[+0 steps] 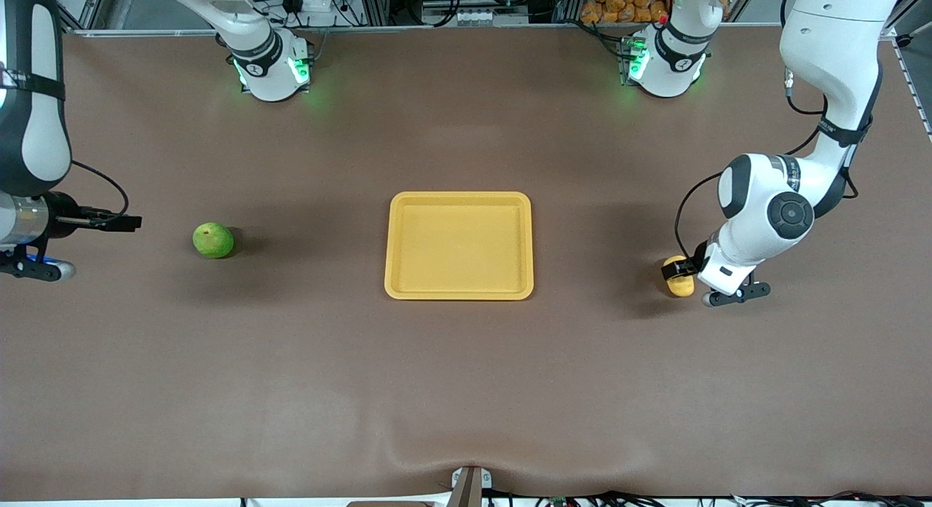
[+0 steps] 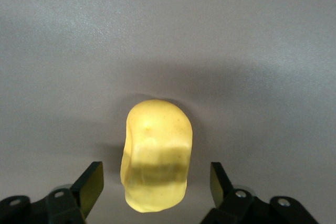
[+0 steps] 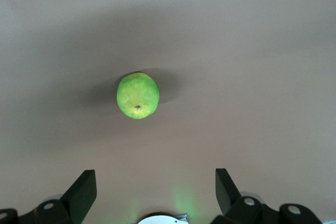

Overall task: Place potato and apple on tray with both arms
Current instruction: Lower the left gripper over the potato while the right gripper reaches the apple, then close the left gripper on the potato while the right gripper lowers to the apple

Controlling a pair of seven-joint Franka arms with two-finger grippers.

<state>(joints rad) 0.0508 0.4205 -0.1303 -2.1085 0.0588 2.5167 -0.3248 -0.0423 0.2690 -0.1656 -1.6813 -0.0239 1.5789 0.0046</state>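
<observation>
I see the yellow tray (image 1: 459, 245) lying empty at the middle of the brown desk (image 1: 466, 376), with bare surface between it and each fruit, so nothing blocks either path. The apple (image 1: 213, 240) sits on the desk toward the right arm's end, well apart from the tray; the potato (image 1: 681, 277) lies on the desk toward the left arm's end, also apart from the tray. My left end effector (image 2: 156, 182) is low at the potato, its fingers (image 2: 90, 181) spread on either side of it with gaps showing, not pinching it; the left arm bends down steeply from its base. My right end effector (image 3: 156, 187) hangs with fingers spread wide near the apple, not touching it, at the desk's right-arm end.
</observation>
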